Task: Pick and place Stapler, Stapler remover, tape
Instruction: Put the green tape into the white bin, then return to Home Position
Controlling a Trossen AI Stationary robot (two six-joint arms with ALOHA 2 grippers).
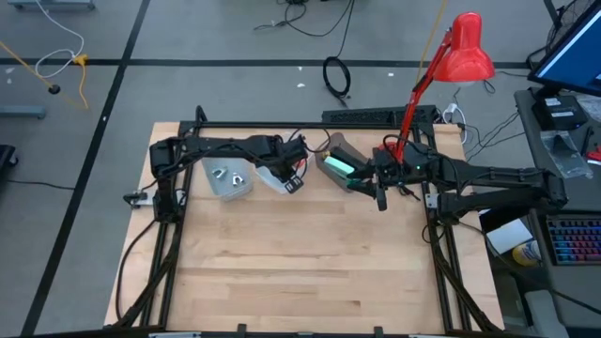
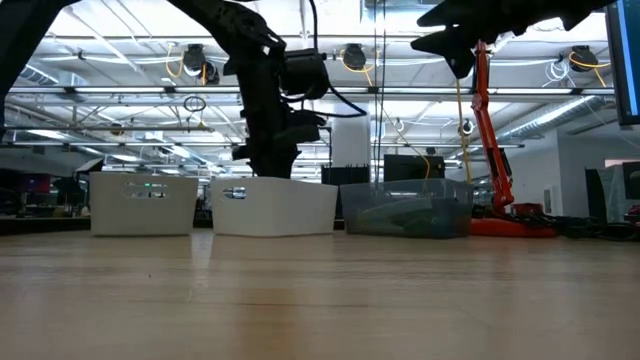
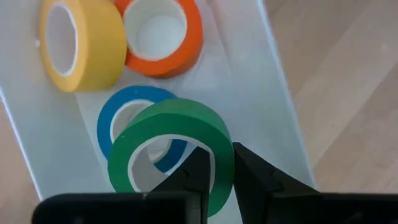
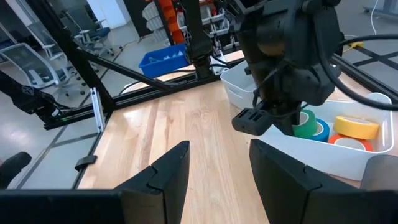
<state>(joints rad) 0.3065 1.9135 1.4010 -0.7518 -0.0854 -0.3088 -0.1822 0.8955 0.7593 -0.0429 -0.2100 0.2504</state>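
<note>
Green tape roll is pinched by its wall in the left hand, one finger inside the ring and one outside, tilted and resting partly on the blue roll. Four rolls total: green, blue, yellow, orange; the last three lie in the middle white bin, yellow and orange touching at its far end, green over them. Three bins in a row along the back of the wood counter: left white bin, middle white one, grey clear bin on the right. Left bin holds two small metal pieces, too small to identify. Grey bin has something green inside, can't tell what. Left arm reaches from its corner post across the back edge, wrist bent down into the middle bin. Right hand hangs above the counter beside the grey bin, fingers spread apart, nothing between them, pointing toward the left hand. Red lamp stands behind the right arm.
</note>
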